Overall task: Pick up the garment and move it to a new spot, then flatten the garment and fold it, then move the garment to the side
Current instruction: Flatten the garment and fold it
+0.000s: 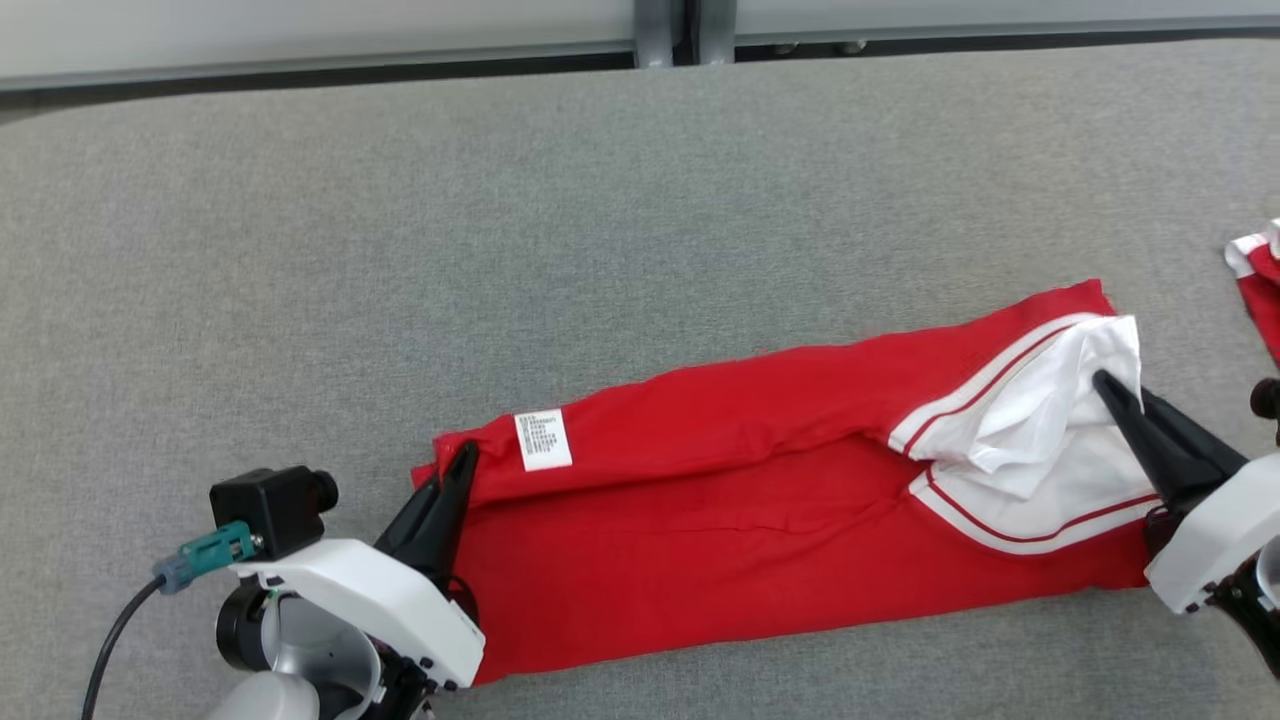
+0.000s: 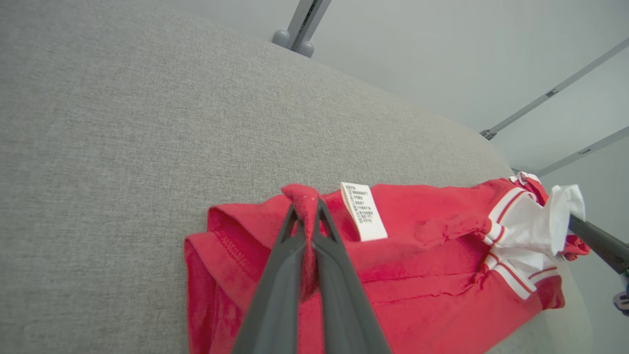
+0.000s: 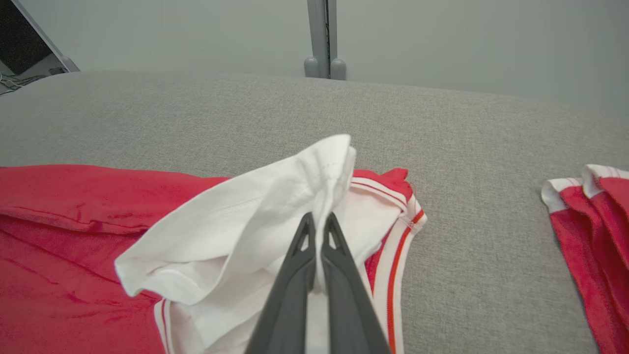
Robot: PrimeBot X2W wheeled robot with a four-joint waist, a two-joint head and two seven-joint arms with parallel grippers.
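- One long red garment, white striped end, lies on the grey woven table.
- Two pincers: left gripper pinched tight on its red end, right gripper on its white end.
- One second garment lies well to its right.

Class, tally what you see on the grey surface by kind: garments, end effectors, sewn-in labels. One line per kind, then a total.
Garments: 2 (long red and white garment, second garment at the right edge)
End effectors: 2 (left end effector, right end effector, both pinching the long one)
Labels: 1 (white label)
Total: 5
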